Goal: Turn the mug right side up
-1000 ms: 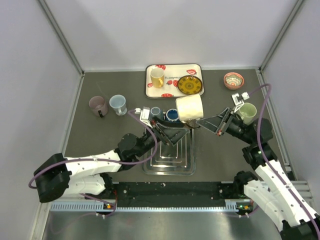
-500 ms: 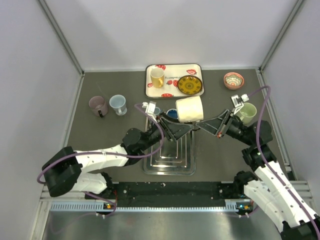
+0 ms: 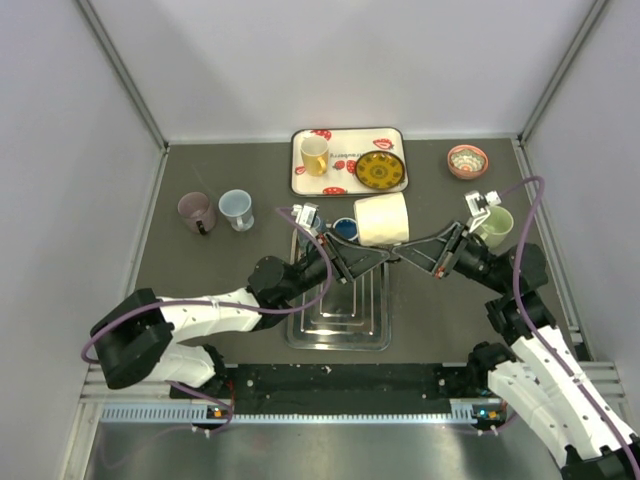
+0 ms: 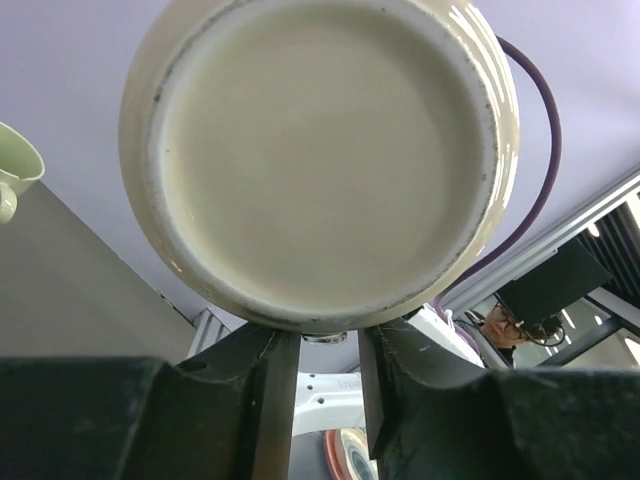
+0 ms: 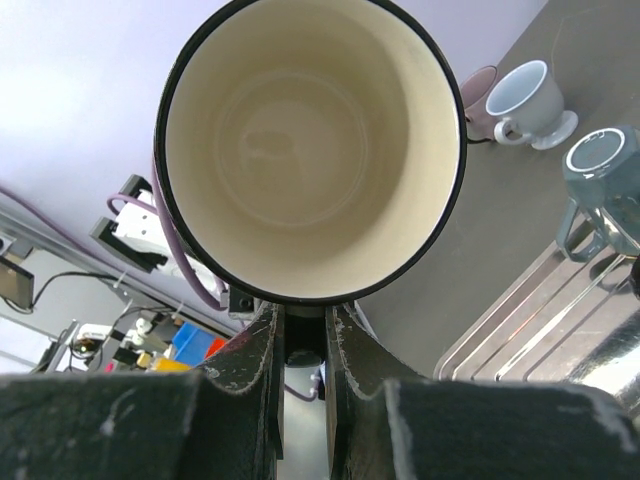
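The cream mug [image 3: 383, 218] is in the air near the centre of the top view, lying on its side. In the picture it sits just over the upper end of the metal draining tray [image 3: 345, 325], and it does not touch the grey table [image 3: 200, 280]. Its mouth looks toward the right of the frame and its base toward the left. The right gripper [image 5: 305, 340] comes in from the lower right and is clenched on the mug just under the black rim. Its two fingers stand almost together, and the part which they pinch is hidden between them and under the mug wall, so I cannot say if it is the handle. The left gripper [image 4: 320, 345] comes in from the lower left and stands just below the base of the mug. Between its fingers [image 4: 275, 400] there is a narrow gap with a small grey piece in it, but I cannot tell whether they press on anything. In the top view the two grippers meet under the mug and their tips cover each other. A dark blue cup [image 3: 343, 228] is half hidden behind the left gripper. In the right wrist view a grey-blue cup [image 5: 600, 185] is cut off by the right edge, and in the left wrist view a green mug [image 4: 15, 170] is cut off by the left edge
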